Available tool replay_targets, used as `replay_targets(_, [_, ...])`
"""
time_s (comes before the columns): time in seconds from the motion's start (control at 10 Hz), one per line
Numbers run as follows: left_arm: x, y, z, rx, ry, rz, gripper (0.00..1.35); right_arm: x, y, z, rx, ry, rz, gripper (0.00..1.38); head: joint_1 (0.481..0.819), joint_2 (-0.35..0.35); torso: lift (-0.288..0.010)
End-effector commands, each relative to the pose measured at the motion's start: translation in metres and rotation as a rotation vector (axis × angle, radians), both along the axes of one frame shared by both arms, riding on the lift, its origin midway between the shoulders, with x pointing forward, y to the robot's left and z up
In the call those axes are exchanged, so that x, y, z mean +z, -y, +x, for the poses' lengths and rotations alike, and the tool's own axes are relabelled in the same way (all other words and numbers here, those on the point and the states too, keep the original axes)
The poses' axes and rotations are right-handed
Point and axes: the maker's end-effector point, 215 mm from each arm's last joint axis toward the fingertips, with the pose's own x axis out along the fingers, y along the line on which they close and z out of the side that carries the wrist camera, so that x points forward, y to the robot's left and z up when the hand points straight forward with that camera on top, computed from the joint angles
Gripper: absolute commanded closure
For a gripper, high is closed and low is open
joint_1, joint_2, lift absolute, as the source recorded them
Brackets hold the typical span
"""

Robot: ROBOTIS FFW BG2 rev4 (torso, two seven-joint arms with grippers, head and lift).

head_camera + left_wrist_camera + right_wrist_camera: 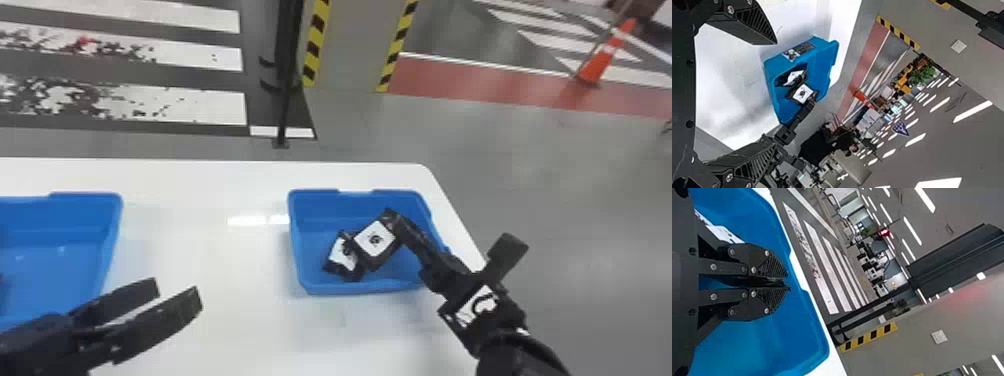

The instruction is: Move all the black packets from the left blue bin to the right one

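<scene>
Head view: cone point(595, 69) stands beyond right bin point(350, 288).

Head view: I look forward and down over the tabletop point(240, 320), left bin point(100, 240) cut by the edge. Left wrist view, on its side: I face across to the right bin point(320, 207), well apart; cone point(602, 55) shared with head view. Right wrist view, also sideways: close at that bin, facing outward; floor stripes point(190, 107) shared with head view.

White table point(245, 300) (round-cornered) under two blue bins point(322, 207)
</scene>
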Motion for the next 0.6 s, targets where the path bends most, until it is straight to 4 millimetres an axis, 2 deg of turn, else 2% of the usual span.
replay_targets(0.0, [0.001, -0.015, 0.003, 0.032, 0.013, 0.020, 0.14, 0.014, 0.014, -0.005, -0.034, 0.056, -0.045, 0.47, 0.695, -0.310, -0.140])
replay_targets(0.1, [0.002, -0.032, 0.010, 0.069, 0.028, 0.046, 0.14, 0.029, 0.014, -0.015, -0.046, 0.097, -0.099, 0.26, 0.695, -0.312, -0.140])
replay_targets(0.2, [0.005, -0.057, 0.019, 0.117, 0.051, 0.092, 0.14, 0.051, 0.008, -0.032, -0.060, 0.138, -0.157, 0.12, 0.695, -0.308, -0.140])
replay_targets(0.3, [0.004, -0.084, 0.025, 0.166, 0.058, 0.135, 0.14, 0.070, 0.001, -0.056, -0.080, 0.172, -0.214, 0.11, 0.695, -0.288, -0.140])
replay_targets(0.5, [0.000, -0.134, 0.032, 0.256, 0.063, 0.220, 0.14, 0.094, -0.012, -0.106, -0.115, 0.200, -0.280, 0.11, 0.695, -0.207, -0.140])
